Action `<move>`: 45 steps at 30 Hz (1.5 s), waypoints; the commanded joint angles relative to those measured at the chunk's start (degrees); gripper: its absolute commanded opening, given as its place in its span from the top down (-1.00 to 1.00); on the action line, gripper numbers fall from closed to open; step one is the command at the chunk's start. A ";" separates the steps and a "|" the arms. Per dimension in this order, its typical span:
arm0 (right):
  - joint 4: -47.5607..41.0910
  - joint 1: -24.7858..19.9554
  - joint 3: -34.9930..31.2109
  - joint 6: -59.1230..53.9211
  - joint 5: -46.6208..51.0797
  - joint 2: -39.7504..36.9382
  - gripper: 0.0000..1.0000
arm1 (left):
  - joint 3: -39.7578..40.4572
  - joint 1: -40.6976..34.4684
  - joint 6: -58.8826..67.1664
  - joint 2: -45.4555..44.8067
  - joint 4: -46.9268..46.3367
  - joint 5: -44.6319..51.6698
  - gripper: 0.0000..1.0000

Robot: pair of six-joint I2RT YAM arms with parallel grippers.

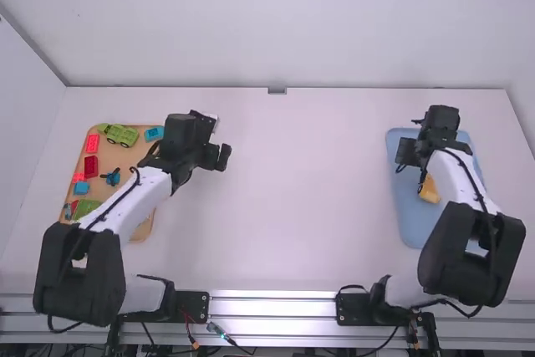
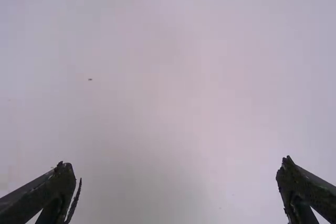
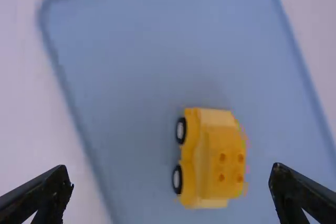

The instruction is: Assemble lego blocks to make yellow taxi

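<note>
Your right hand [image 3: 172, 176] gapes by the yellow taxi [image 3: 210, 163], three o'clock on the desk [image 1: 301, 190]; your left hand [image 2: 176, 169] gapes too. Closing off-centre could tip the taxi.

Two arms [image 1: 127, 211], two trays [image 1: 411, 221], two cars [image 3: 212, 158] and at least five blocks [image 1: 91, 166] are being seen.

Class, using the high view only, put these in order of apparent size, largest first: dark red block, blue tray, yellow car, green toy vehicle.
1. Blue tray
2. Green toy vehicle
3. Dark red block

Unranked: yellow car, partly hidden by the right arm, so its full size is unsure.
</note>
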 commanded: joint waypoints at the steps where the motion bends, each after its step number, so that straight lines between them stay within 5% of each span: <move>1: -0.85 4.02 1.44 0.72 0.63 -3.41 -0.98 | 2.25 -2.19 -3.54 -4.70 -2.58 -9.05 -0.98; 12: 4.14 13.62 -4.66 3.05 -5.45 -11.13 -0.76 | -3.30 3.03 -5.26 -13.53 1.29 -4.56 -0.76; 30: 23.14 13.65 -23.66 3.05 -13.96 -30.13 -0.10 | -23.13 7.97 -5.26 -33.36 5.96 -4.56 -0.07; 45: 23.33 13.65 -43.22 3.05 -13.96 -49.69 0.58 | -42.34 7.97 -5.26 -52.57 5.96 -4.56 0.60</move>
